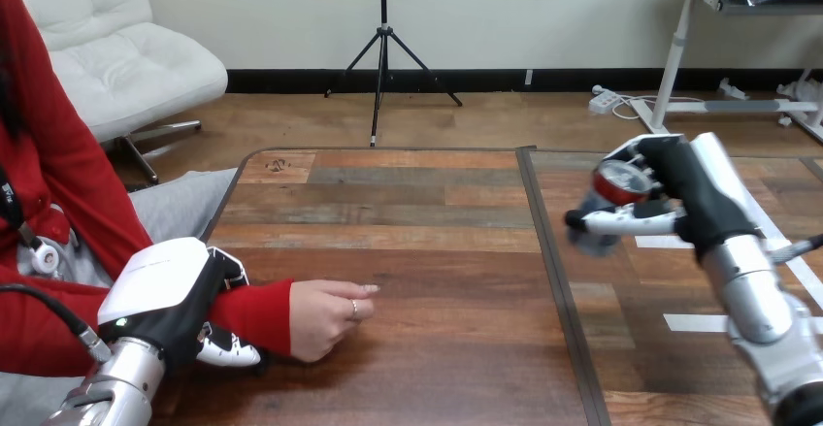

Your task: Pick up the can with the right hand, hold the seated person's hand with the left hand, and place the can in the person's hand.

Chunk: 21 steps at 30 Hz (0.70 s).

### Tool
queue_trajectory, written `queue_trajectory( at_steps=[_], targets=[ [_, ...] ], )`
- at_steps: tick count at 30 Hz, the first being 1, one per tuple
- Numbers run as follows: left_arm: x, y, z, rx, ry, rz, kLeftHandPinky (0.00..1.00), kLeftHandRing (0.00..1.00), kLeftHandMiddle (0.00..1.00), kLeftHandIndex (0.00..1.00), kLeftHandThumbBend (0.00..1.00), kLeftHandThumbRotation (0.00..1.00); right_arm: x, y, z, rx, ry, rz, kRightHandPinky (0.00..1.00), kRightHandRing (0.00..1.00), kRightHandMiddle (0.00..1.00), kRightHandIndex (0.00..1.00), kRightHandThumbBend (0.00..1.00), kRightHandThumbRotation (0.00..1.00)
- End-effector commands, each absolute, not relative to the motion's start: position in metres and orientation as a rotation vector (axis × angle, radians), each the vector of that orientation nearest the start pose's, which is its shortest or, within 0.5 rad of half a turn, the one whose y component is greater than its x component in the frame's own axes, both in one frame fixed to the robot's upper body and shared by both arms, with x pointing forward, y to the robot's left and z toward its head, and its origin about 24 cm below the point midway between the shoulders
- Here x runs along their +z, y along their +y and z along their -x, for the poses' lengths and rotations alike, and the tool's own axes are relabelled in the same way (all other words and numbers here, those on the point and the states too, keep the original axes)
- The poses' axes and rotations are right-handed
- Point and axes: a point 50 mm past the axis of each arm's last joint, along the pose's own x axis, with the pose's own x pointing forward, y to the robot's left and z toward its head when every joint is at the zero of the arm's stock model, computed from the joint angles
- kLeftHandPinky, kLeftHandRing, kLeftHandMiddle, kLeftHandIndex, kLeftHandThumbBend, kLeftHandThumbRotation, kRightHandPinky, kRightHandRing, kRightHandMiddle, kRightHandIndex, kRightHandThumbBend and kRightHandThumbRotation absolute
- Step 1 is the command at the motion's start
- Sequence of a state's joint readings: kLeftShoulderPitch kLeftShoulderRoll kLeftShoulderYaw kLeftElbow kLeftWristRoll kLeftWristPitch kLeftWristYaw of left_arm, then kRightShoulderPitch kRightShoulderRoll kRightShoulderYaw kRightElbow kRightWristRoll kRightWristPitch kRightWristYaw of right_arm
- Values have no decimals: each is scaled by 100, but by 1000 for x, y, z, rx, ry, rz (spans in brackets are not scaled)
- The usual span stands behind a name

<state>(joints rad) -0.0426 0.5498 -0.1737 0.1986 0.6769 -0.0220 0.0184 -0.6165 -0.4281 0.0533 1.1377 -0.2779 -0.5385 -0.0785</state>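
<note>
There is one can (615, 187) here, with a red top, and it sits in the grip of the right robot hand (694, 193), whose fingers (621, 220) are wrapped round its side. The can is out over the right part of the tabletop (427, 213); I cannot tell whether its base is clear of the wood. There are two robot hands in all. The left robot hand (160, 295) is at the near left corner, closed round the person's wrist (257, 311) at the red cuff, with fingers over the top of the sleeve and the thumb tucked beneath it. One person's hand (325, 317) shows, resting on the tabletop just beyond that grip, loosely curled, its fingers pointing to the right. The can and the person's hand are well apart, with bare wood between them and one dark seam (548, 271) running front to back across that stretch. A few strips of white tape (701, 322) lie on the wood at the right, under and beside the right forearm.
</note>
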Motion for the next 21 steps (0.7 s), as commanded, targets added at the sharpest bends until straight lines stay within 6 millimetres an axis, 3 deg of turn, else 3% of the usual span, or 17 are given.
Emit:
queue_trajectory(
  at_steps=[1,21],
  targets=[
    [80,212,-279,-84,-171,-1175,23,29,34,34,66,0,85,-217,-364,36,-185,673,40,42,46,46,82,0],
    [102,202,-288,-69,-267,-1138,25,31,35,34,68,0,86,-186,-373,96,-187,640,31,35,44,45,81,0]
  ],
)
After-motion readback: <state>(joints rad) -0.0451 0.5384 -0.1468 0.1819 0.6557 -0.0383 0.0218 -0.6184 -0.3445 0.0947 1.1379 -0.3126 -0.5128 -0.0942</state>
